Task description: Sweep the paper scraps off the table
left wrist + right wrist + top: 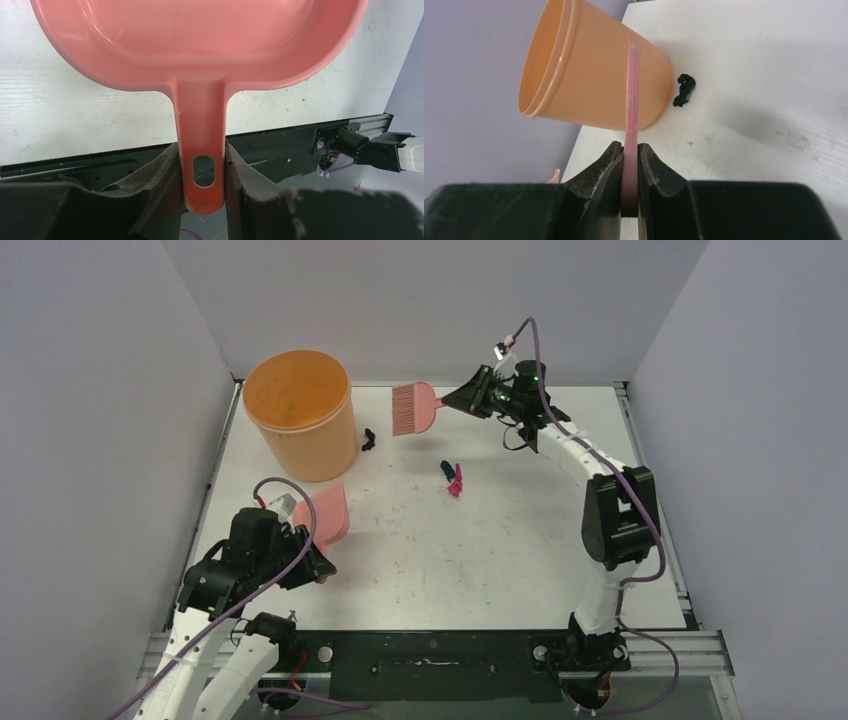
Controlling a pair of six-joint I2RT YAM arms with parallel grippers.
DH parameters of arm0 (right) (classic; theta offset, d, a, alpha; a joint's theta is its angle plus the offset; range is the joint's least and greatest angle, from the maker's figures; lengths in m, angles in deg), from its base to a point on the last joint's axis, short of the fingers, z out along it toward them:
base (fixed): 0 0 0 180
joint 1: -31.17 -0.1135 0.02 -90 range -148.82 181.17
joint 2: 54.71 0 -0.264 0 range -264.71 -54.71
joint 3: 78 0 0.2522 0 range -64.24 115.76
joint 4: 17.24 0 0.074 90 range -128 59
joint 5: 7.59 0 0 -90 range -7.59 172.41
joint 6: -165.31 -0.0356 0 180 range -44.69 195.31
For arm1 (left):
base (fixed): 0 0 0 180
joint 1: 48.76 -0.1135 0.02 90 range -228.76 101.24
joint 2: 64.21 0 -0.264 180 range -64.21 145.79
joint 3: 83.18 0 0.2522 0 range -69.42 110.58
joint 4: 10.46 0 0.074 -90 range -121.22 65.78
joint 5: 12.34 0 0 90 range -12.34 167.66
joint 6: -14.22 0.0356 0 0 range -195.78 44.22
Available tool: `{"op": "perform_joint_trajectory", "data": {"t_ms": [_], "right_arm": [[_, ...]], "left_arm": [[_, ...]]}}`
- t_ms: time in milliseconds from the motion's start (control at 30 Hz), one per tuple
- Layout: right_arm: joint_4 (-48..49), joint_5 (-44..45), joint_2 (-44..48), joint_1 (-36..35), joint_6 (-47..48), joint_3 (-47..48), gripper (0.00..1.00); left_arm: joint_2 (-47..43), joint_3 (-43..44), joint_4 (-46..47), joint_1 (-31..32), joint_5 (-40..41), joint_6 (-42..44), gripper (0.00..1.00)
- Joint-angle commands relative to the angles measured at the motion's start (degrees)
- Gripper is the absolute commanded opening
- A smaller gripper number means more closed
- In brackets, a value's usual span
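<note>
A black paper scrap (369, 440) lies on the white table (500, 560) just right of the orange bucket; it also shows in the right wrist view (684, 90). A magenta scrap (456, 481) and a dark blue scrap (446, 469) lie together mid-table. My right gripper (452, 400) is shut on the handle of the pink hand brush (412, 407), held above the far table; the brush is seen edge-on in the right wrist view (632, 115). My left gripper (318, 558) is shut on the handle of the pink dustpan (325, 512), seen close in the left wrist view (200, 60).
A tall orange bucket (298, 412) stands at the far left of the table, also in the right wrist view (584, 70). Grey walls close in the left, back and right sides. A black metal frame (430, 650) runs along the near edge.
</note>
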Motion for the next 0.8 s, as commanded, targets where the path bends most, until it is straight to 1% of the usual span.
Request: {"op": "perform_joint_trajectory", "data": {"t_ms": [0,267,400,500,600,700,767], "right_arm": [[9.78,3.99,-9.53,-2.18,-7.73,7.84,0.05],[14.76,1.53,-26.18,-5.31,-16.89,20.01,0.05],[20.6,0.3,-33.11,-6.1,-21.94,24.94,0.05],[17.59,2.4,-36.04,-6.33,-19.86,28.59,0.05],[11.52,4.06,-37.56,-6.36,-16.41,30.91,0.05],[7.12,4.46,-36.64,-5.53,-14.47,29.01,0.05],[5.51,3.91,-34.42,-4.72,-13.09,24.76,0.05]], "left_arm": [[1.7,5.12,0.37,0.65,1.16,2.35,0.0],[3.47,4.74,-2.46,0.93,2.23,3.9,0.0],[3.54,4.11,-2.83,1.01,2.33,3.76,0.0],[3.82,3.54,-2.29,1.1,2.0,3.34,0.0],[4.75,3.6,-2.0,1.05,1.89,3.28,0.0],[6.49,4.76,-2.22,1.27,2.1,4.09,0.0],[7.91,5.79,-2.64,1.25,2.75,4.9,0.0]]}}
